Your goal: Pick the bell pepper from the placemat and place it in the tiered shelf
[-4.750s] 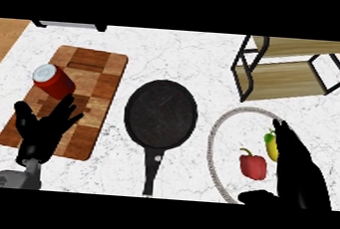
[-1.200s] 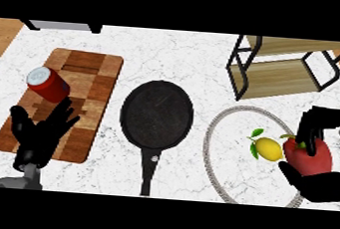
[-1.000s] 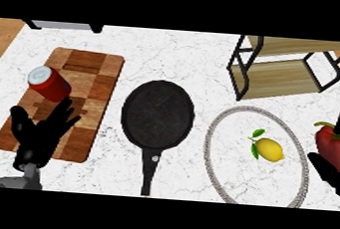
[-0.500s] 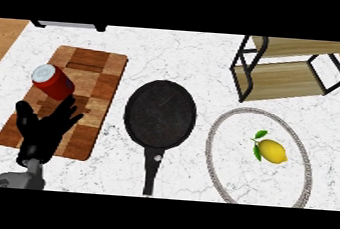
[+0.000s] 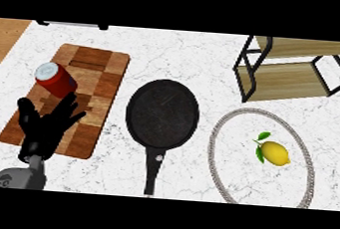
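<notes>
- Worktop (image 5: 177, 52) of white marble carried everything; the frying pan (image 5: 162, 117) at its middle serves as landmark below.
- Tiered shelf (image 5: 298, 70) stood up and right of the pan, both wooden levels bare as far as could be seen.
- Placemat (image 5: 222, 150), a round one with a pale rim, lay just right of the pan and held only a lemon (image 5: 275, 153).
- Cutting board (image 5: 95, 66) lay left of the pan with a red can (image 5: 55, 79) on it.
- Left hand (image 5: 45, 128) rested over the board's near end, fingers spread and holding nothing.
- Right hand was out of view, so its state could not be told.
- Bell pepper was nowhere in sight. Judged by its kind, it would be light, hollow, waxy and apt to slip, best cupped round its widest part, not pinched by the stem.
</notes>
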Robot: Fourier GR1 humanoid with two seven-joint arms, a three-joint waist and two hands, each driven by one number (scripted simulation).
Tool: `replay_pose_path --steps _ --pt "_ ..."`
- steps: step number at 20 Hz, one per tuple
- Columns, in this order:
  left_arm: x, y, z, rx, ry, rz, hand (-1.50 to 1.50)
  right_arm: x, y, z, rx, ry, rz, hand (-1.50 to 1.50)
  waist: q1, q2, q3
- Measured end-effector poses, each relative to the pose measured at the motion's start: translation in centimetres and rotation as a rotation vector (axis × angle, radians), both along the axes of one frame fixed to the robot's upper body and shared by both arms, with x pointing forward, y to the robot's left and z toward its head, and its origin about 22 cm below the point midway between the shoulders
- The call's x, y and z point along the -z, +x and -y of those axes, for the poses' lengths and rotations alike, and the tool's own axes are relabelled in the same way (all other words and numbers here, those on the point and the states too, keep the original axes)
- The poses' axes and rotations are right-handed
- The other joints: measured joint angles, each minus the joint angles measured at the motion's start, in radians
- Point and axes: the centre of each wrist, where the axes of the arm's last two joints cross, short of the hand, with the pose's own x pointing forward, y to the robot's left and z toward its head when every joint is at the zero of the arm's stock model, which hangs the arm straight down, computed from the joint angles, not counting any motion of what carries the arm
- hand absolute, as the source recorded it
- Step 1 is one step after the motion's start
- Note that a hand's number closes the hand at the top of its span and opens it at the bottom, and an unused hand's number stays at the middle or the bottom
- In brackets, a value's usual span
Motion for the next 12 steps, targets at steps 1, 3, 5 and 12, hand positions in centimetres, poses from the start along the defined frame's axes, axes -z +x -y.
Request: replay_pose_path --steps 1,3,5,12 --pt "0.0 0.0 0.1 0.004 -0.003 0.002 0.00 -0.1 0.7 0.5 -0.002 -0.005 -0.008 1.50 0.003 0.001 0.000" --pt "0.4 0.0 0.1 0.002 0.003 0.007 0.00 0.0 1.9 0.6 -0.016 -0.013 -0.019 1.50 0.003 0.001 0.001" --pt "0.2 0.0 0.5 0.004 -0.001 0.007 0.00 0.1 3.0 0.6 -0.026 -0.034 -0.033 1.50 0.004 0.001 0.001" --pt "-0.2 0.1 0.6 0.014 -0.008 -0.003 0.00 2.0 6.5 1.5 -0.045 -0.100 -0.052 1.50 0.007 0.004 0.000"
